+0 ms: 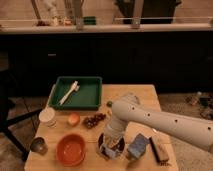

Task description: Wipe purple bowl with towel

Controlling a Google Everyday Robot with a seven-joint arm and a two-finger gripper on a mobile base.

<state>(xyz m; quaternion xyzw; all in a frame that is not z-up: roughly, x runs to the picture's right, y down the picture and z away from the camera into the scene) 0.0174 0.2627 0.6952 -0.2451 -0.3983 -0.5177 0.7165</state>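
Observation:
The purple bowl (pixel 102 140) sits near the front edge of the wooden table (pixel 135 95), right of the orange bowl. Only its dark rim shows, because my gripper (pixel 111 146) points down into it. The white arm (pixel 160 122) reaches in from the right. A pale piece that looks like the towel (pixel 107 149) shows at the gripper's tip inside the bowl. Whether the gripper holds it is hidden.
An orange bowl (pixel 70 149) and a small metal cup (pixel 38 145) stand at the front left. A blue-grey block (pixel 137 146) and a dark brush (pixel 160 148) lie right of the bowl. Behind are grapes (pixel 93 120), an orange fruit (pixel 73 119), a white cup (pixel 47 116) and a green tray (pixel 87 95) holding a white utensil (pixel 68 93).

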